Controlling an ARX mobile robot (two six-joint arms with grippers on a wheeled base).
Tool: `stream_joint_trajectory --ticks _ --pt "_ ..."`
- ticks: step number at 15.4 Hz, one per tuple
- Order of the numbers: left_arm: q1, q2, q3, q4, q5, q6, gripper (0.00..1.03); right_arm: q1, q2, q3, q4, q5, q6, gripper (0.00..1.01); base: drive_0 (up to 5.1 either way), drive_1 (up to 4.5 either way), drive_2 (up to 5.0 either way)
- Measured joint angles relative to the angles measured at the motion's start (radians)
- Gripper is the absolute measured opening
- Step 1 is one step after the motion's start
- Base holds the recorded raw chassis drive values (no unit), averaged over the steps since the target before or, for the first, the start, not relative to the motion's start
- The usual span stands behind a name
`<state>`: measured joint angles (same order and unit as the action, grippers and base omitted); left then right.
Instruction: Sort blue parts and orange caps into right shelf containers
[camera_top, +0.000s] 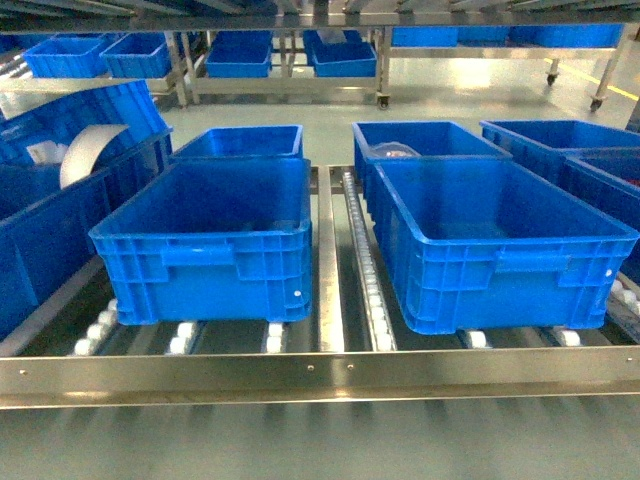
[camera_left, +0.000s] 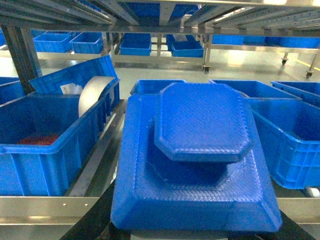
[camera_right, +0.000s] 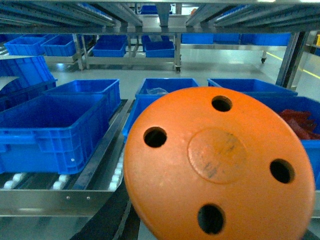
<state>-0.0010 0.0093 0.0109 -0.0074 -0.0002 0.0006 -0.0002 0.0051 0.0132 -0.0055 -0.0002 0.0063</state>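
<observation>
A large blue part (camera_left: 200, 150), stepped with an octagonal top, fills the left wrist view. My left gripper is shut on it, and only its dark fingers (camera_left: 92, 222) show under the part's edge. An orange cap (camera_right: 220, 165), a round disc with several holes, fills the right wrist view with my right gripper shut on it. One dark finger (camera_right: 107, 220) peeks out below the cap. Neither gripper shows in the head view. The right shelf containers, blue crates (camera_top: 500, 245) (camera_top: 205, 245), stand open on the roller shelf.
Further blue crates (camera_top: 240, 140) (camera_top: 420, 140) stand behind, and more at the far right (camera_top: 560, 140). A left crate (camera_left: 45, 150) holds red pieces (camera_left: 40, 139) and a grey curved sheet (camera_left: 92, 95). A steel rail (camera_top: 320, 375) runs along the shelf front.
</observation>
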Motion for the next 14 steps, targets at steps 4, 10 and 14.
stream_joint_trajectory --ticks 4,10,14 --pt "0.000 0.000 0.000 0.000 0.000 0.000 0.42 0.000 0.000 0.000 -0.001 0.000 0.000 0.45 0.0 0.00 0.0" --pt "0.000 0.000 0.000 -0.001 -0.001 0.000 0.42 0.000 0.000 0.000 -0.002 0.000 0.000 0.45 0.0 0.00 0.0" --pt "0.000 0.000 0.000 0.000 0.000 0.000 0.42 0.000 0.000 0.000 -0.001 0.000 0.000 0.45 0.0 0.00 0.0"
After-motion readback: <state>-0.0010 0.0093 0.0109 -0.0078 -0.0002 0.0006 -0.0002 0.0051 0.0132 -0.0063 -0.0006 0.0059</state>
